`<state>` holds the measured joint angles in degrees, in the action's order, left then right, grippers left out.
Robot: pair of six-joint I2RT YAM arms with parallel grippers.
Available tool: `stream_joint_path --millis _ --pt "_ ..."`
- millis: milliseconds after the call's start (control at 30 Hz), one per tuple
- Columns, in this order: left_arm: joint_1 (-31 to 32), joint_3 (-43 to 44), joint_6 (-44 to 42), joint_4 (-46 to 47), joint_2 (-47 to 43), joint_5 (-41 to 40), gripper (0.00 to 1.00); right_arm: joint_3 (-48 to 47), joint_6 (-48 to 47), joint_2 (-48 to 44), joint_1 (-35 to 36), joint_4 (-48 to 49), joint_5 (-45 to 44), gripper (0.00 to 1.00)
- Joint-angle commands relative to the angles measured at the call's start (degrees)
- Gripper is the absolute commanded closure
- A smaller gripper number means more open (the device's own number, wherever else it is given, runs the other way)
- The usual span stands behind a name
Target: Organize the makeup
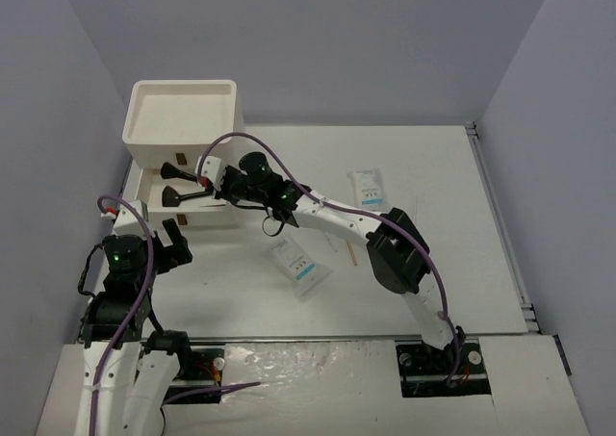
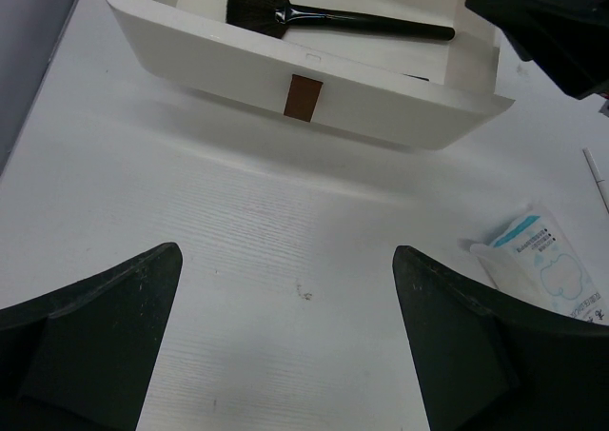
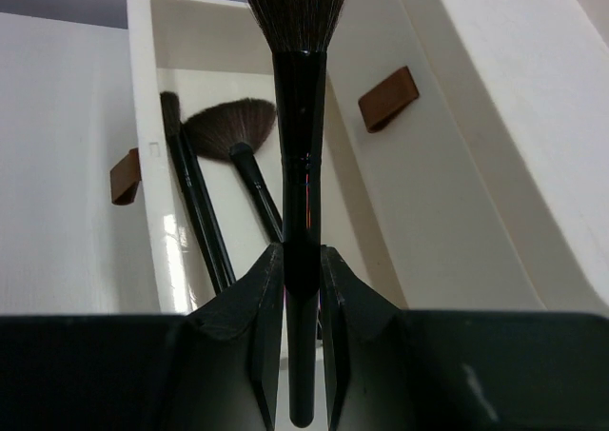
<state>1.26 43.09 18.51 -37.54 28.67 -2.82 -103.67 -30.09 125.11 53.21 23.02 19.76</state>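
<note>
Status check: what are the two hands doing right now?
Right hand shut on black brush at open drawer. Left hand open, empty. Nothing blocking.

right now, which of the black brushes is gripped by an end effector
The foreground brush, clamped in the right end effector; the fan brush and the slim brush lie loose in the open drawer.

far left: white two-drawer plastic box (image 1: pixel 149 152), lower drawer out, blocks
centre: right robot arm (image 1: pixel 332 217) spans; white flat packet (image 1: pixel 300 268) lies nearer
right: bare white table (image 1: pixel 462 263), passable
</note>
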Motion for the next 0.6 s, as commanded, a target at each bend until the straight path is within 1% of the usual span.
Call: stream_joint_path --millis 0,133,233,300,367,467,500,567 --pt "-0.47 2.26 0.39 1.97 1.09 -0.15 0.09 -6.83 0.60 0.53 0.77 11.83 2.85 1.00" --pt "-0.55 2.09 0.47 2.21 1.57 0.27 0.09 -10.92 1.78 4.33 1.10 13.01 3.26 0.97" --pt "-0.55 2.00 0.56 2.38 2.25 0.44 0.09 -13.23 1.88 6.22 1.10 12.85 3.26 0.90" --pt "-0.55 1.99 0.47 2.55 2.53 0.45 0.09 -13.91 1.88 6.88 1.10 12.67 2.94 0.82" --pt "-0.55 1.92 0.47 2.72 3.27 0.53 0.09 -13.85 1.79 7.15 1.10 12.66 2.83 0.63" --pt "-0.64 1.73 0.47 3.17 4.02 0.79 0.08 -12.56 1.70 6.40 1.10 12.58 2.74 0.49" --pt "-0.64 1.73 0.55 3.40 4.55 0.87 0.09 -11.93 1.63 5.56 1.10 12.87 2.59 0.42" --pt "-0.76 1.73 0.44 3.74 5.36 0.89 0.09 -9.97 1.20 3.98 0.98 13.28 1.85 0.34"
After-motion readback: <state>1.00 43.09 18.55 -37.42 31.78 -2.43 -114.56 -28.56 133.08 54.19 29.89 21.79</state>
